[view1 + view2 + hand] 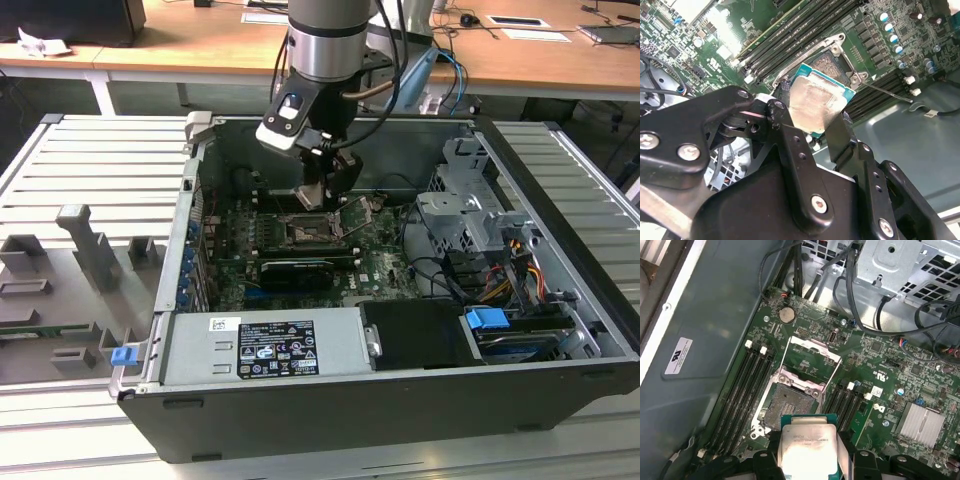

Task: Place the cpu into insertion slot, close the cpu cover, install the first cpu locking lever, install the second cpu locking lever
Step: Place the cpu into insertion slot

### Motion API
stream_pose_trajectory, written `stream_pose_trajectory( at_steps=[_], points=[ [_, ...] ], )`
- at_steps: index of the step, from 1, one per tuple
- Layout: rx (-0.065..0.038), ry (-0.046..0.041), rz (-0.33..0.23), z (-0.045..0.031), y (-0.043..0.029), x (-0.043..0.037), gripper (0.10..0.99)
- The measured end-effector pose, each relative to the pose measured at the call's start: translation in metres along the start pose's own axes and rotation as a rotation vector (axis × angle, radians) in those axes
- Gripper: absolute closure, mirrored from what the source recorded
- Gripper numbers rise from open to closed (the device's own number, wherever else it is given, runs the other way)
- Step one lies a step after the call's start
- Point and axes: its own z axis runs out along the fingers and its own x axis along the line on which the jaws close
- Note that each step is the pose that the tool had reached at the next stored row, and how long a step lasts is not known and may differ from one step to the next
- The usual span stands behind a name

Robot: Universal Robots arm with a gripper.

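Gripper [812, 125] clamps the cpu [817, 107] by two opposite edges, holding it just above the bare insertion slot [785, 407]. Long black memory slots [742, 390] flank the socket. The cpu cover [812, 352] is swung open beyond it, near black cables [860, 305]. The chip's silvery face has a teal border. Its gripped edges are hidden by the fingers.

The arm [325, 40] points down, wrist seemingly tilted; its end effector [809, 116] pinches the cpu [807, 446].
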Motion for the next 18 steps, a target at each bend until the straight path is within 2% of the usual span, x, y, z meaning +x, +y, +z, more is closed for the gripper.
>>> stream_pose_trajectory(
  at_steps=[18],
  points=[
    [-0.004, -0.0084, 0.141, 0.0025, -0.0001, -0.0001, 0.557]
  ],
)
